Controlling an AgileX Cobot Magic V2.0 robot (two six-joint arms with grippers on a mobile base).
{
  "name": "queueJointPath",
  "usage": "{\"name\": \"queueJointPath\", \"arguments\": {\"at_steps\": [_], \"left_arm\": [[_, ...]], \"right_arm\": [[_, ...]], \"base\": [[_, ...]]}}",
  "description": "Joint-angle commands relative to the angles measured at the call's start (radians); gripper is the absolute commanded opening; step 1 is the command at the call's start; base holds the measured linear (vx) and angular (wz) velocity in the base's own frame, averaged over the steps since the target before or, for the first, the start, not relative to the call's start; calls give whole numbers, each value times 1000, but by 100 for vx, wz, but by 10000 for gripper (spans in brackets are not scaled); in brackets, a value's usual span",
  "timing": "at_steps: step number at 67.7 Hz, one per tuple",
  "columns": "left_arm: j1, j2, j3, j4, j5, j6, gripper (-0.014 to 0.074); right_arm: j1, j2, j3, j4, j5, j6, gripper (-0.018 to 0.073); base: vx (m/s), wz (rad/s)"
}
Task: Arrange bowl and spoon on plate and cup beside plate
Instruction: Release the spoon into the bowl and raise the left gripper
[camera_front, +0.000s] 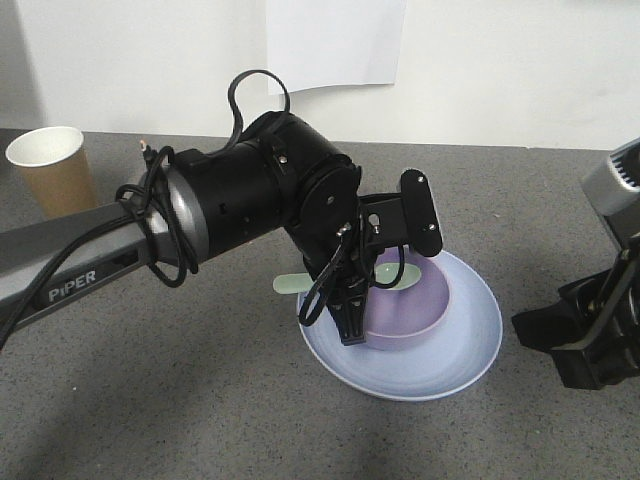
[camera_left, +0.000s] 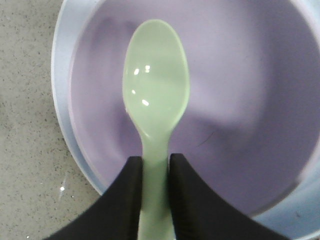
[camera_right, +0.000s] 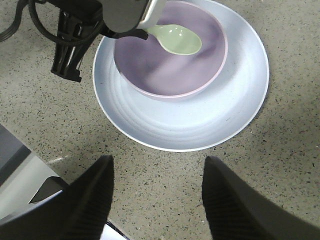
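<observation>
The left gripper (camera_left: 154, 200), closed on the spoon (camera_left: 156, 95) handle over the bowl (camera_right: 170, 55), holds something light, stiff and probably slippery (right gripper (camera_right: 156, 192) open, empty).

The pale blue plate (camera_front: 450, 360) is lying flat on the speckled grey bench (camera_front: 200, 400), and the lavender bowl (camera_front: 420, 310) is sitting upright on it, off-centre toward the far side. The mint-green spoon (camera_left: 156, 95) is hanging over the bowl's hollow, face up, with its handle pinched between the left pincer's (camera_left: 155, 200) fingers. The brown paper cup (camera_front: 55, 170) is standing upright, well apart from the plate.
</observation>
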Motion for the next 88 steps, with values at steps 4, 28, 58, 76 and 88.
{"name": "queueJointPath", "arguments": {"at_steps": [4, 28, 58, 76, 88], "left_arm": [[-4, -56, -30, 6, -22, -5, 129], [-4, -56, -30, 6, -20, -24, 246], [146, -213, -30, 13, 64, -283, 286], [447, -340, -30, 14, 46, -373, 286], [666, -336, -30, 13, -18, -489, 286]], "right_arm": [[0, -11, -24, 12, -45, -8, 390], [0, -11, -24, 12, -45, -8, 390], [0, -11, -24, 12, -43, -8, 390], [0, -11, -24, 12, -42, -8, 390], [0, -11, -24, 12, -42, -8, 390]], "base": [[0, 0], [0, 0], [0, 0], [0, 0], [0, 0]]}}
